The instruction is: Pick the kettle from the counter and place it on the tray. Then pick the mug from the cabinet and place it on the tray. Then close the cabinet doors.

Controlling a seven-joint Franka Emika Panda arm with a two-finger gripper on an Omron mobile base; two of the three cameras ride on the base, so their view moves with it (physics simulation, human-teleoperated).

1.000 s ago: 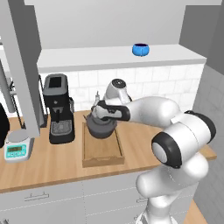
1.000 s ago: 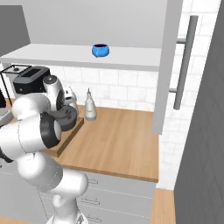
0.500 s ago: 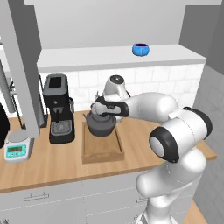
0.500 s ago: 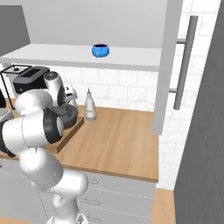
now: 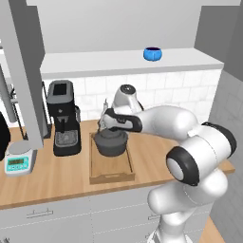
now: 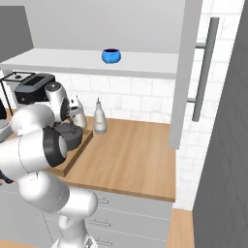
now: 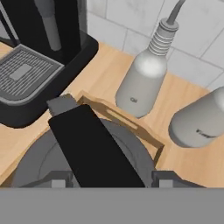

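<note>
**Kettle resting in tray, gripper close over its handle**

Little has shifted since a second ago: we see the kettle (image 5: 111,142) slightly lower and nearer the tray's front, and the arm has only settled slightly, its hand staying low over the kettle's top.

We place the tray on the counter (image 5: 57,180) toward the back edge, just right of the black coffee machine (image 5: 62,117), its long side running front to back. Kettle sits in the tray's rear half, upright.

From the hand view, the kettle's arched black handle (image 7: 94,148) runs up between the two finger tips (image 7: 60,179), one on each side at the bottom. We see grey kettle body showing between the handle and each tip, so the jaws stand apart and do not pinch it. The gripper (image 5: 105,124) hangs right above the kettle in the left base view.

Behind the tray, by the tiled wall, stand two pale bottles (image 7: 142,78); a scale (image 5: 18,163) sits at the counter's left end.

We see the blue mug (image 5: 152,53) on the cabinet (image 6: 97,63) shelf, toward its right end, well apart from the arm. Cabinet doors (image 6: 186,72) stand open, bar handle facing out in the right base view.
</note>
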